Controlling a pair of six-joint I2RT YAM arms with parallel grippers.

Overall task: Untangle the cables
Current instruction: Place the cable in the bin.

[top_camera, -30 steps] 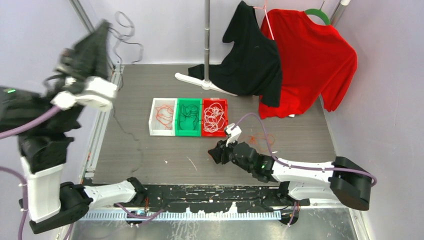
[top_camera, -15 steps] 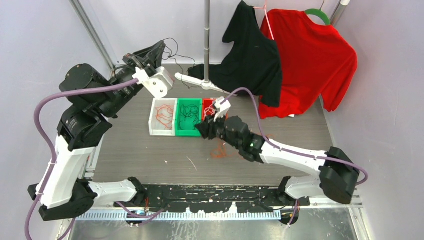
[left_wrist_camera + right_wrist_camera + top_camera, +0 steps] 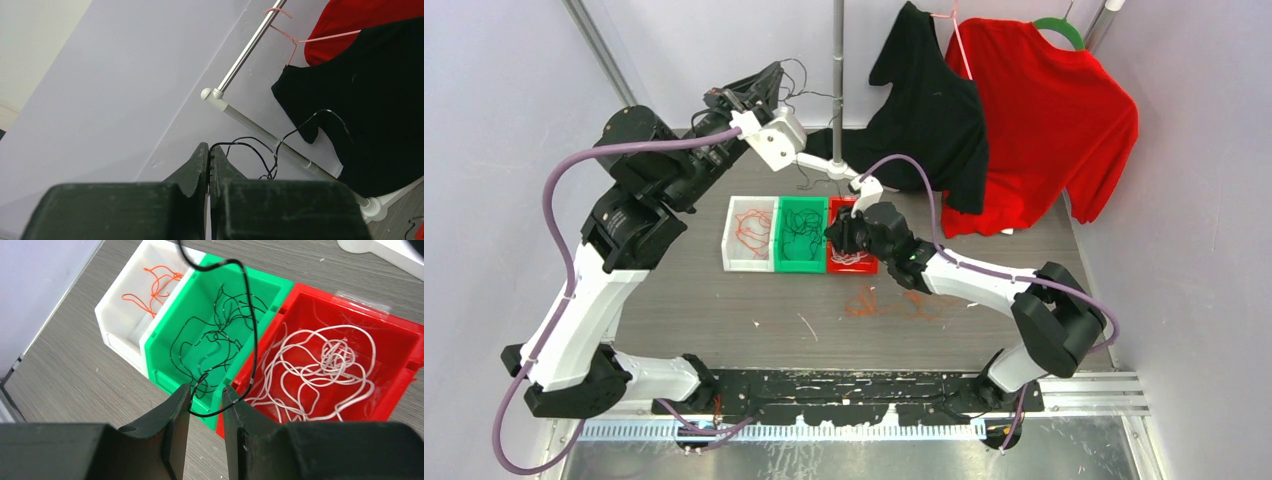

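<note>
My left gripper (image 3: 774, 76) is raised high at the back, shut on a thin black cable (image 3: 260, 152) at its tips (image 3: 208, 148). This cable (image 3: 805, 170) hangs down to the bins. Its low loop (image 3: 254, 340) dangles across my right gripper (image 3: 206, 390), whose jaws stand slightly apart; that gripper (image 3: 839, 235) hovers by the bins' front. A white bin (image 3: 732, 245) holds orange-red cables (image 3: 157, 285), a green bin (image 3: 165, 345) black cables (image 3: 210, 340), and a red bin (image 3: 400, 370) white cables (image 3: 320, 365). An orange-red tangle (image 3: 894, 300) lies on the table.
A clothes stand with a metal pole (image 3: 838, 70) and white base (image 3: 819, 165) stands behind the bins. A black shirt (image 3: 929, 110) and a red shirt (image 3: 1044, 120) hang at the back right. Walls close in on both sides.
My left arm swung from the far left toward the back centre, carrying the black cable down. My right gripper moved from the table's front to the bins.
</note>
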